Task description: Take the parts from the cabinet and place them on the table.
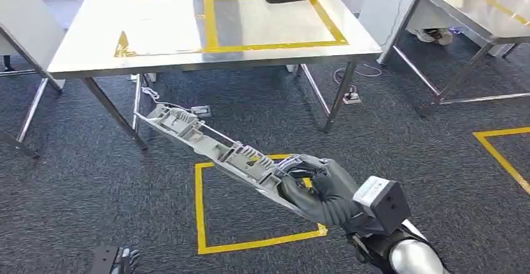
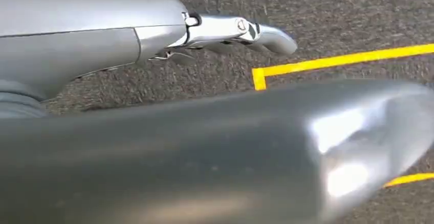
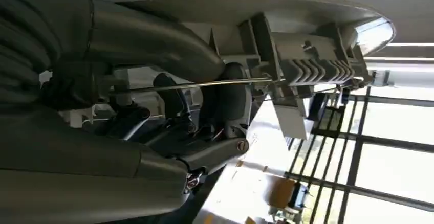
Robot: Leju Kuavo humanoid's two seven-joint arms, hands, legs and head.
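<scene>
1. Your right hand (image 1: 319,189) is gripping one end of the long grey plastic part (image 1: 215,149), low in the middle of the frame.
2. The part is hanging over the carpet, below the steel table (image 1: 94,55).
3. Your left hand (image 2: 225,32) is open and empty.

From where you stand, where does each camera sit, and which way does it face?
Head view: high on the body, facing forward and down at the steel table and carpet; the right robot hand holds a long grey part.
Left wrist view: behind the left robot hand, facing the carpet and yellow tape.
Right wrist view: behind the right robot hand, close on the part.
Shared: the part, seen by head and right wrist.
</scene>
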